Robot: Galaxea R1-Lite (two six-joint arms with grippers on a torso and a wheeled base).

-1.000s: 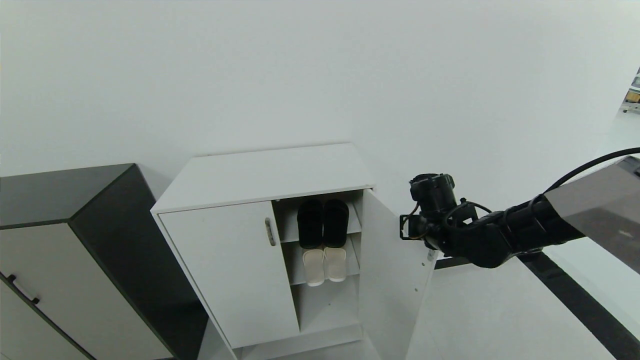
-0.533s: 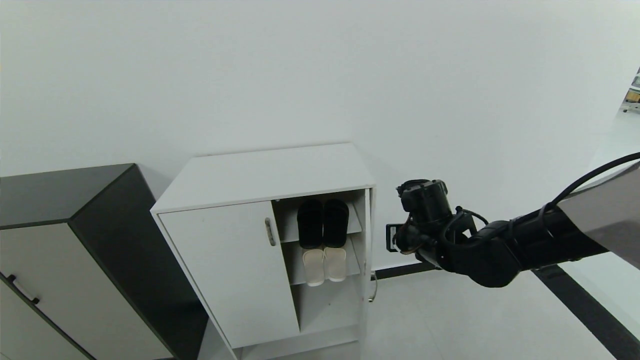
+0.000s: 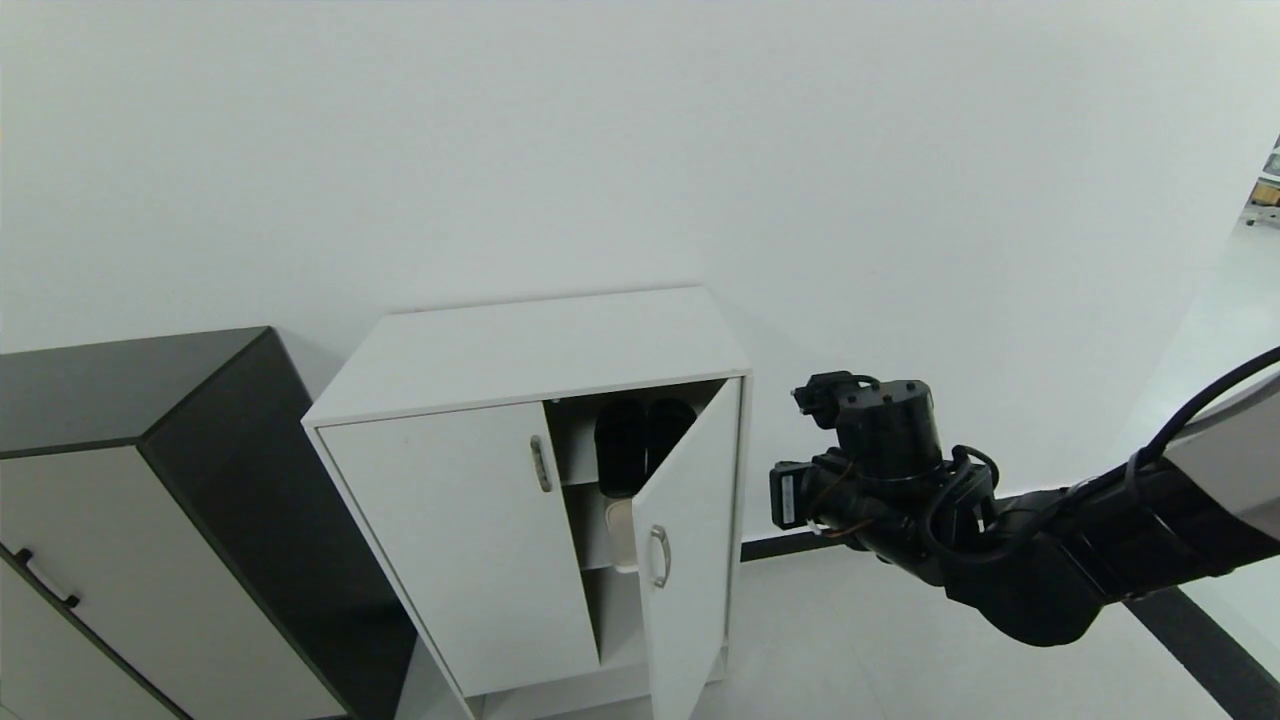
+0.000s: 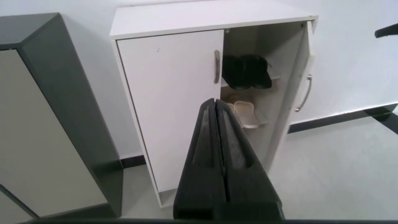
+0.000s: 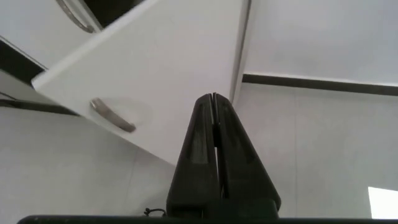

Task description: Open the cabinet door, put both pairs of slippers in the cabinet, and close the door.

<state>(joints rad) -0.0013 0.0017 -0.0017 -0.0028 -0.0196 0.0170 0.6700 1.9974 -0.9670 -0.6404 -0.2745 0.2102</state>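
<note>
1. Swung since earlier: cabinet door (image 3: 688, 520), now half shut.
2. Right gripper (image 5: 214, 99), fingers together and empty, lies right of the door's outer face; the nearer arm.
3. Black slippers (image 3: 622, 445) and white slippers (image 3: 618, 522) rest on shelves inside.

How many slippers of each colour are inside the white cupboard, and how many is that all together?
Black slippers: 2
Cream slippers: 2
Total: 4
</note>
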